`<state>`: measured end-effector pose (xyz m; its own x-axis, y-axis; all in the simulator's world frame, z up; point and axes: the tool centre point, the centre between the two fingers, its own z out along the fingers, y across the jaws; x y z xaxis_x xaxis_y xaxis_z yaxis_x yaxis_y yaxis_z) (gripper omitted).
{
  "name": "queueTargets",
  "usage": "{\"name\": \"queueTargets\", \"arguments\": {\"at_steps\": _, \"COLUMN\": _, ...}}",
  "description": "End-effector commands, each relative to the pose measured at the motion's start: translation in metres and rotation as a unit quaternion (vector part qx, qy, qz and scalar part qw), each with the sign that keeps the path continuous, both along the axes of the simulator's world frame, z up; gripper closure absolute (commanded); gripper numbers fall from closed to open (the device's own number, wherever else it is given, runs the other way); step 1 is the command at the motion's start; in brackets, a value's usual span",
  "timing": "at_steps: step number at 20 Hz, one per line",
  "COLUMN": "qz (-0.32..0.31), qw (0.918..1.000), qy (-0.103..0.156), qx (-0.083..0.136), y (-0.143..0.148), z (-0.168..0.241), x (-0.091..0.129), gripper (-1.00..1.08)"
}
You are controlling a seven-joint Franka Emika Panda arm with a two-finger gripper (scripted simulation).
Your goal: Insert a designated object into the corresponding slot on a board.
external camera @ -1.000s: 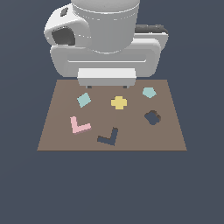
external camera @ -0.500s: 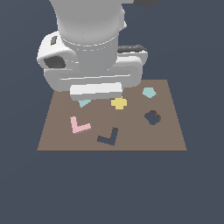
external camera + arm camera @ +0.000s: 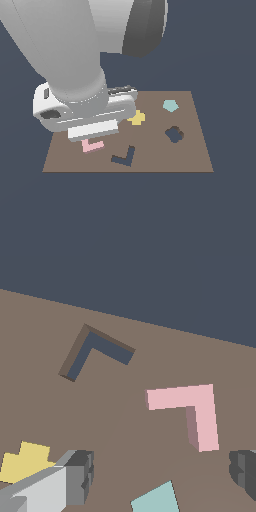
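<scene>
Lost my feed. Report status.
Gripper open, empty. Pink L flat on board, ungrasped. Slot empty, clear.

A yellow cross piece (image 3: 136,118), a teal pentagon (image 3: 170,105) and a clover-shaped cutout (image 3: 174,134) lie well apart.

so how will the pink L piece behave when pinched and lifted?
The pink L piece looks like a solid flat block, so probably stiff. It lies flat on the board, unlikely to roll. Its low sides may give the hand little grip.
</scene>
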<state>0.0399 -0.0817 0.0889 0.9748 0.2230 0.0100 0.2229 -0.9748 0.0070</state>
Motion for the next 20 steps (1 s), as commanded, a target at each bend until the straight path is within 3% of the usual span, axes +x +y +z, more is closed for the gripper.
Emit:
{"name": "queueTargets", "arguments": {"at_steps": 1, "qz": 0.016, "qw": 0.9999, "qy": 0.001, "qx": 0.001, "y": -0.009, "z": -0.013, "x": 0.006, "gripper": -0.92}}
{"name": "queueTargets", "arguments": {"at_steps": 9, "qz": 0.044, "qw": 0.999, "qy": 0.005, "qx": 0.002, "y": -0.025, "z": -0.037, "x": 0.019, "gripper": -0.92}}
{"name": "queueTargets", "arguments": {"at_steps": 20, "qz": 0.046, "qw": 0.9989, "qy": 0.006, "qx": 0.002, "y": -0.027, "z": -0.043, "x": 0.02, "gripper": -0.92}}
